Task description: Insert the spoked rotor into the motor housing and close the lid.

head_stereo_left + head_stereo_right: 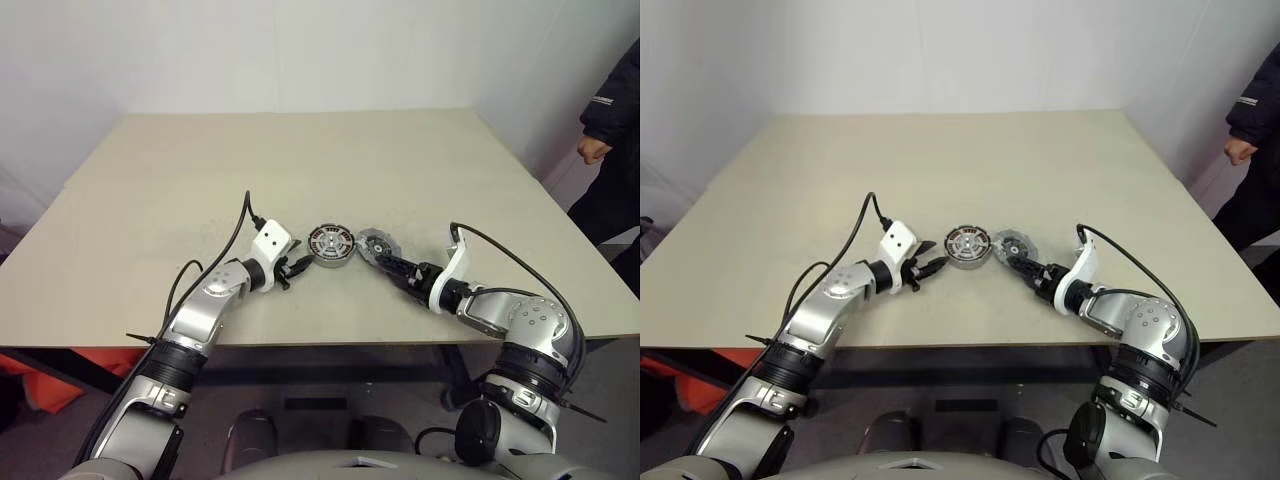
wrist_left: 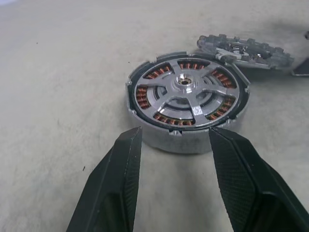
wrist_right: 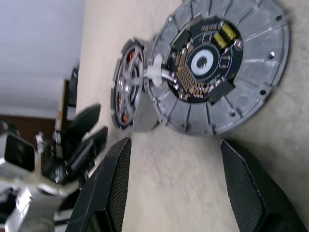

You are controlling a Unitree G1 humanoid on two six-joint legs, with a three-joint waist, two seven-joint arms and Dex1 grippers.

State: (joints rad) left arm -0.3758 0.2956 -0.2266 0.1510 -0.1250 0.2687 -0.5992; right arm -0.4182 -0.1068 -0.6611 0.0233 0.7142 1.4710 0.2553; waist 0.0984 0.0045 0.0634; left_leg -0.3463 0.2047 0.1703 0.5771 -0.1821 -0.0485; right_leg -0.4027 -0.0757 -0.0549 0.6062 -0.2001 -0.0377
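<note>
Currently the round, squat silver metal motor housing (image 2: 186, 108) lies flat near the front middle of the beige table (image 1: 300, 160), open face up, so its axis stands vertical and it has no long axis to speak of. The grey spoked rotor (image 2: 186, 92) appears already seated inside, within the ring of copper windings. Just beside the housing, on the robot's right, lies the round silver finned lid (image 3: 219, 67) with its dark circuit board facing up; a pale connector at its edge sits at or against the housing rim, though contact cannot be confirmed.

Insertion appears complete; the step in hand is judged to be closing the lid.

The left claw (image 2: 176, 145) stands open, its black fingers (image 2: 120, 179) straddling the near wall of the housing without touching it. The right claw (image 3: 176, 159) is open as well, empty, facing the near rim of the lid.

The next move calls for the left claw to steady the housing while the right claw grips the lid rim, turns the board side down and seats it squarely.

A person (image 1: 612, 140) stands past the table's far right corner.
</note>
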